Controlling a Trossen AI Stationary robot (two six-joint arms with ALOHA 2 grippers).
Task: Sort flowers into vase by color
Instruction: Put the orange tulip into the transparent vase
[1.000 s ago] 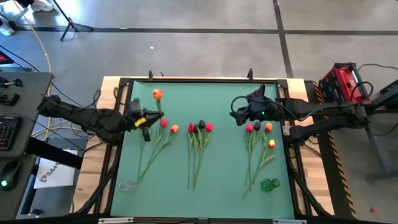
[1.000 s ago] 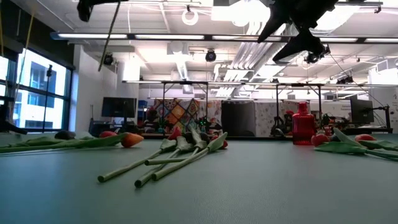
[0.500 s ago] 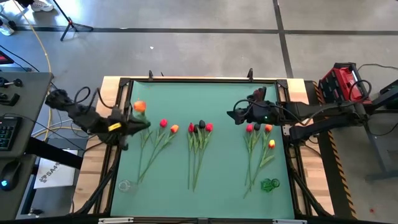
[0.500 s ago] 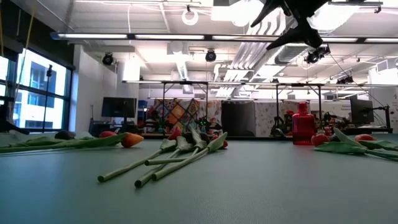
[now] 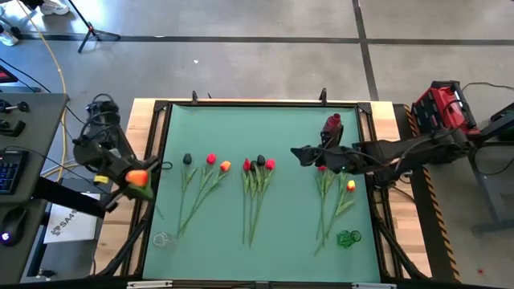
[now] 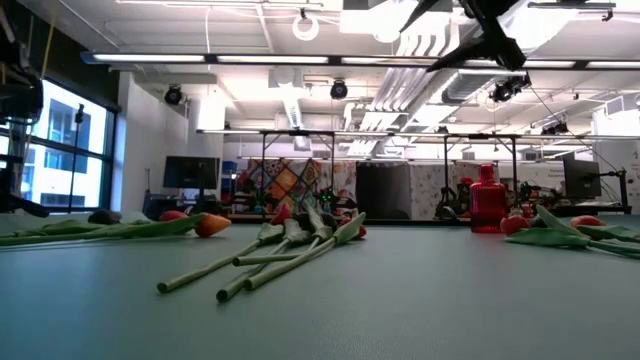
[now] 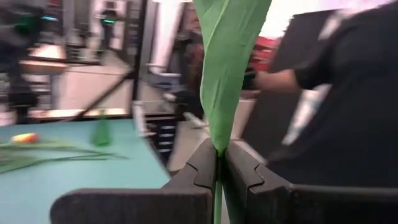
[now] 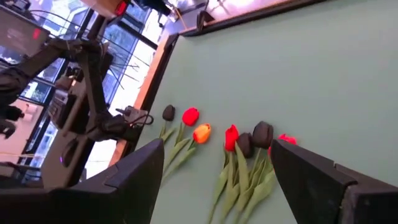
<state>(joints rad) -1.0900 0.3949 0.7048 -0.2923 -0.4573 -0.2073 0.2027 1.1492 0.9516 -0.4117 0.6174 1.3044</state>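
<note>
Pincer on the left arm (image 5: 138, 180) sits at the left of the high view, just off the left edge of the green surface (image 5: 265, 128), pressed together on the stem of an orange tulip (image 5: 138, 176) whose head shows right at its tip. In the left wrist view the two dark fingers (image 7: 202, 168) meet tight around a broad green leaf (image 7: 229, 62) that rises straight up between them. That arm is folded back on itself beside the surface, its elbow up toward the upper left of the high view.

Right pincer (image 5: 299, 154) hovers right of centre in the high view, spread wide and holding nothing, with the arm reaching in from the right edge, stretched nearly level. Its tips sit just to the left of the right-hand bunch of tulips (image 5: 333, 181); a red vase (image 5: 332, 126) stands close beside the arm, toward the far edge.

Two more bunches lie on the surface: a middle bunch (image 5: 257, 172) of red and dark heads at centre, and a left bunch (image 5: 205, 164) of one dark, one red and one orange head, near the left pincer but apart from it. A green vase (image 5: 348, 238) lies at lower right and a clear vase (image 5: 161, 239) at lower left.
</note>
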